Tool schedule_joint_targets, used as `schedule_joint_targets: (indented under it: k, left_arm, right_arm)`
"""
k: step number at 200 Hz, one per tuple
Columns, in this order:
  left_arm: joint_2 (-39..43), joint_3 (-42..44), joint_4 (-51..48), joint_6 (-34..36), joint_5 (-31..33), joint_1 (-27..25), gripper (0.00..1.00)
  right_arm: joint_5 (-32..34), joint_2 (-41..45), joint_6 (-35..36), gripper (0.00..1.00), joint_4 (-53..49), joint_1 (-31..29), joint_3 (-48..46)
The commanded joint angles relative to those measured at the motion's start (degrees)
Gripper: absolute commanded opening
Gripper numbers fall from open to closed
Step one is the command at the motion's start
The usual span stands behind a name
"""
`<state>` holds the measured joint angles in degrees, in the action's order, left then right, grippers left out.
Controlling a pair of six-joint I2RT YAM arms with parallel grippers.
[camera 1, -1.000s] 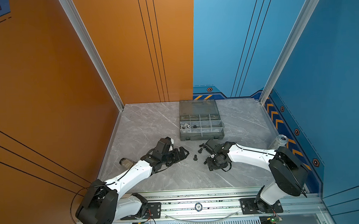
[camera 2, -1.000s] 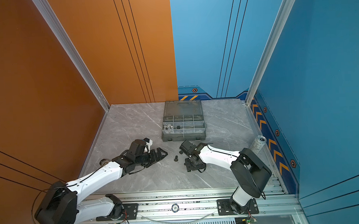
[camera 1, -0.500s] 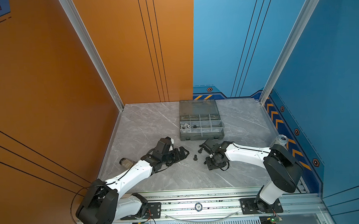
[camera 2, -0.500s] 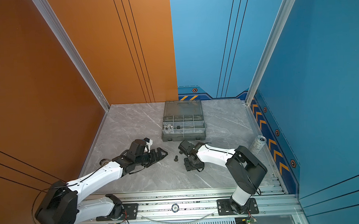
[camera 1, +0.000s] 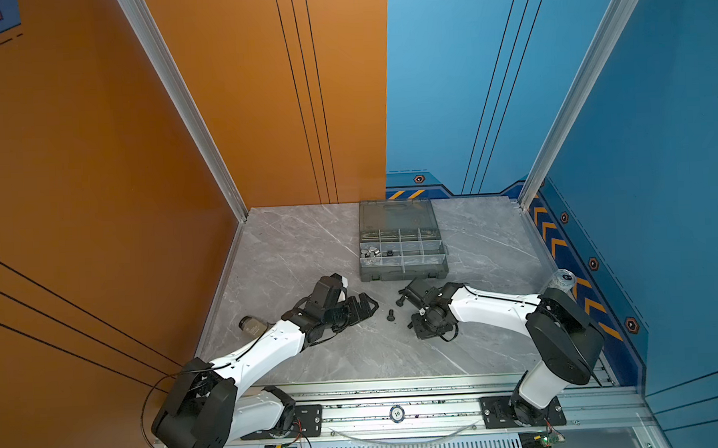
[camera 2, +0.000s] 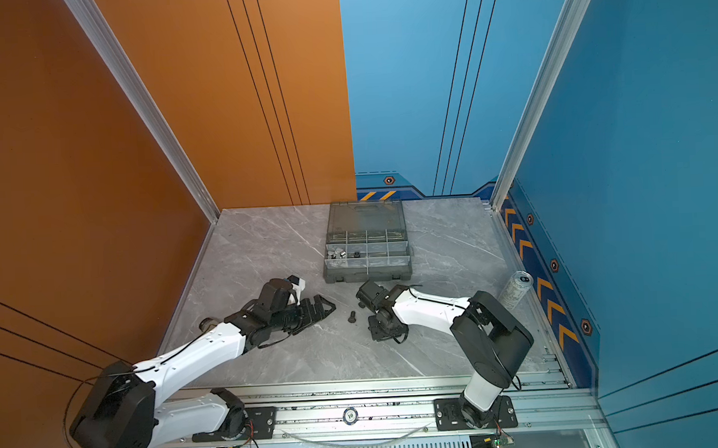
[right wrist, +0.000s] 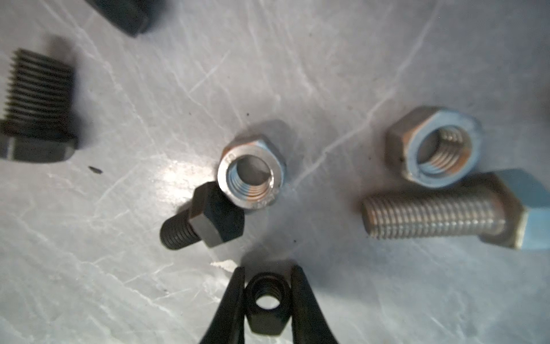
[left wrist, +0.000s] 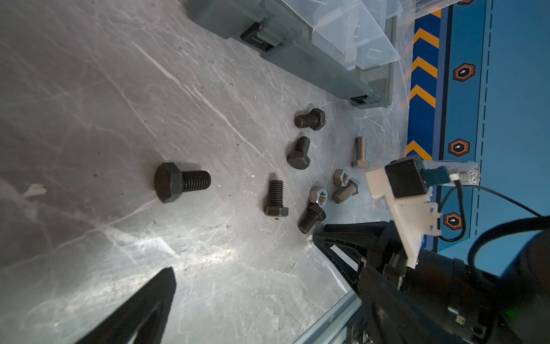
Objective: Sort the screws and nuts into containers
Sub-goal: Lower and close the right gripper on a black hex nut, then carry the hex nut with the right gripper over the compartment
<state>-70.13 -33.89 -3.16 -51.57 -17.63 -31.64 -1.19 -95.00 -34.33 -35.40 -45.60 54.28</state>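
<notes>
**Q:** Far left, first entry?
**A:** My left gripper (camera 1: 366, 306). It lies low over the grey worktop (camera 1: 308, 244), jaws spread wide apart, nothing between them.

**Q:** Next along?
**A:** One short black screw (camera 1: 391, 314). It lies alone on the worktop between my two grippers, touching neither.

**Q:** Centre?
**A:** One smoky grey organizer box (camera 1: 405, 273), lid open and lying back toward the rear wall. The leftmost compartment holds a heap of silver nuts (camera 1: 370, 252). The compartment just right of it holds one small black piece (camera 1: 390, 253), too small to name.

**Q:** And your other arm?
**A:** My right gripper (right wrist: 268, 275), just in front of the box. Its jaws are clamped on one black nut (right wrist: 269, 303), bore showing between the fingers. Whether that nut rests on the worktop, I cannot tell.

**Q:** Loose stock beside it?
**A:** One silver nut (right wrist: 251, 175), touching the head of a short black bolt (right wrist: 202, 223). One second silver nut (right wrist: 434, 146), just beside a longer silver bolt (right wrist: 440, 217). The left wrist view lists more black bolts (left wrist: 299, 153) lying near these.

**Q:** Far right?
**A:** One silver drink can (camera 1: 561, 278), upright near the worktop's right edge, well apart from the hardware.
</notes>
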Motion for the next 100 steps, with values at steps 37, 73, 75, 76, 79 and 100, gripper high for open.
schedule_joint_targets:
  k: [37, 73, 75, 76, 79, 100]
  left_arm:
    - [0.14, -1.14, -0.05, -0.37, -0.33, -0.53, 0.98]
    - [0.91, -1.10, -0.44, -0.28, -0.05, -0.44, 0.98]
    - [1.03, -1.09, -0.44, -0.28, -0.06, -0.49, 0.98]
    - [1.08, -1.09, -0.44, -0.28, -0.09, -0.46, 0.98]
    - [1.05, -1.20, -0.51, -0.28, -0.06, -0.44, 0.98]
    - [1.31, -1.18, -0.65, -0.20, -0.08, -0.28, 0.98]
  right_arm:
    - [0.65, 2.05, 1.33, 0.01, -1.49, 0.30, 1.81]
    - [-1.94, 4.76, 4.72, 0.00, -2.93, 2.81, 6.84]
    - [-2.05, 4.79, 4.89, 0.00, -3.04, 3.05, 7.23]
    - [-2.10, 4.85, 4.97, 0.00, -3.07, 3.14, 7.46]
    - [-2.27, 4.95, 5.32, 0.00, -3.26, 3.47, 7.92]
    - [-3.54, 5.00, 7.34, 0.00, -3.96, 5.14, 12.19]
